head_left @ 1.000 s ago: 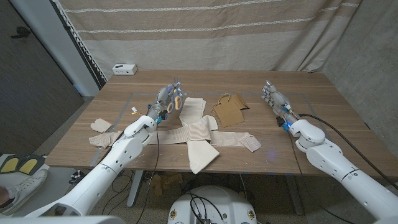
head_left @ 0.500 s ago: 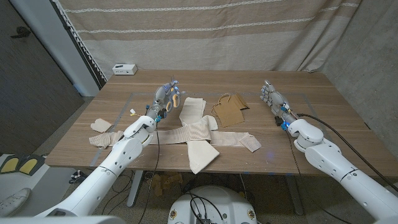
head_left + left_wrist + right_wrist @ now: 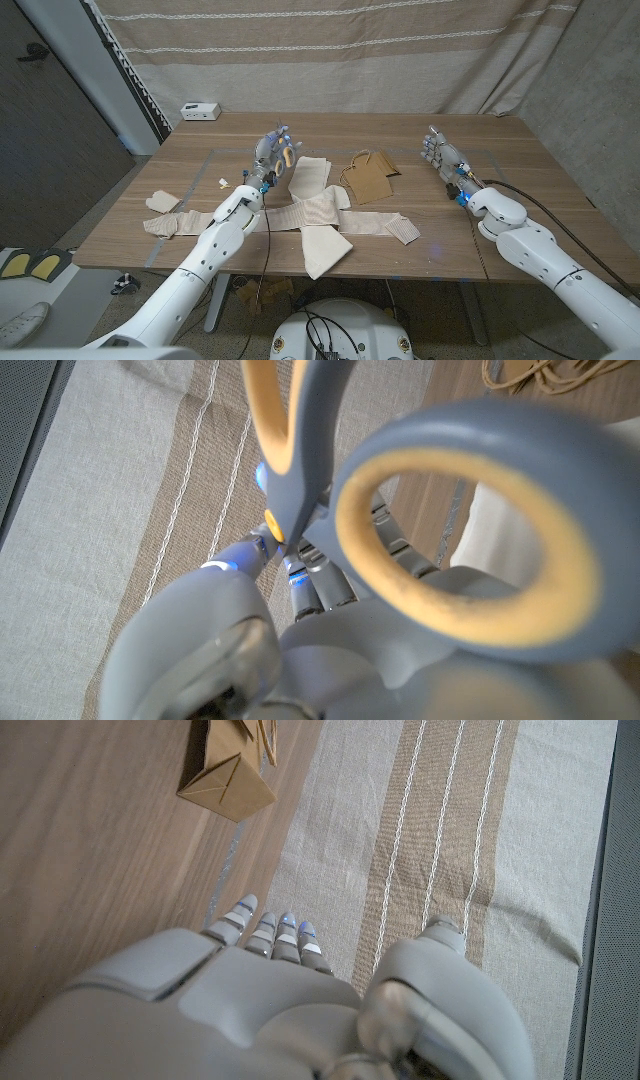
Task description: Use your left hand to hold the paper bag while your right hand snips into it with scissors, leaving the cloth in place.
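My left hand [image 3: 272,158] is raised above the table's left-centre and grips grey scissors with yellow-lined handles [image 3: 284,156]. In the left wrist view the scissor handles [image 3: 470,550] loom close in front of the fingers [image 3: 322,582]. The brown paper bag [image 3: 368,177] lies flat at the table's middle, right of the scissors, and it also shows in the right wrist view [image 3: 226,778]. A beige cloth [image 3: 312,212] sprawls in front of it. My right hand [image 3: 444,160] hovers to the right of the bag, its fingers [image 3: 262,932] straight and holding nothing.
A white box [image 3: 200,110] sits at the back left corner. Beige fabric scraps [image 3: 163,203] lie near the left edge, and a ribbed scrap [image 3: 404,229] lies near the front. A striped curtain [image 3: 330,50] hangs behind the table.
My left arm has shifted slightly right and forward with the scissors still held. My right hand has barely moved.
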